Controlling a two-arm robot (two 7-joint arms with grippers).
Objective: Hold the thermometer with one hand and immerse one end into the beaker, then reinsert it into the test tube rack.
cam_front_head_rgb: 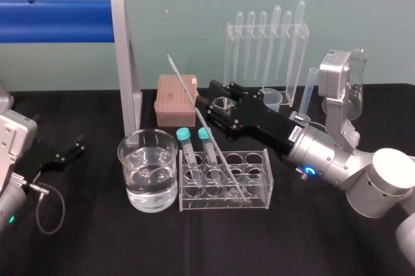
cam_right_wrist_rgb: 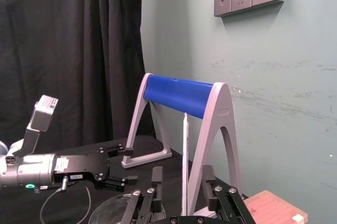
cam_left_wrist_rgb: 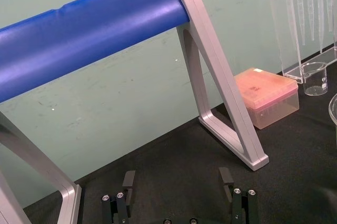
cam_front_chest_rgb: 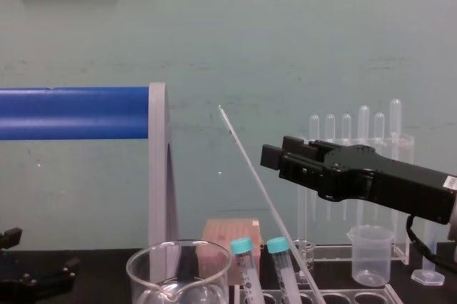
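The thermometer [cam_front_head_rgb: 194, 104] leans with its lower end in the test tube rack [cam_front_head_rgb: 266, 182] and its top tilted back to the left. My right gripper [cam_front_head_rgb: 204, 98] is open, the rod just beyond its fingertips, as the head view shows. From the chest view the gripper [cam_front_chest_rgb: 275, 160] is level with the rod's upper half. The beaker [cam_front_head_rgb: 130, 159], holding clear liquid, stands just left of the rack. Two teal-capped tubes [cam_front_head_rgb: 185, 135] stand in the rack's left holes. My left gripper [cam_left_wrist_rgb: 177, 179] rests open at the far left of the table.
A pink tip box [cam_front_head_rgb: 174, 98] sits behind the rack. The clear pipette stand [cam_front_head_rgb: 269, 49] and a small plastic beaker [cam_front_head_rgb: 273, 98] are at the back right. A grey frame with a blue bar [cam_front_head_rgb: 126, 62] stands behind the beaker.
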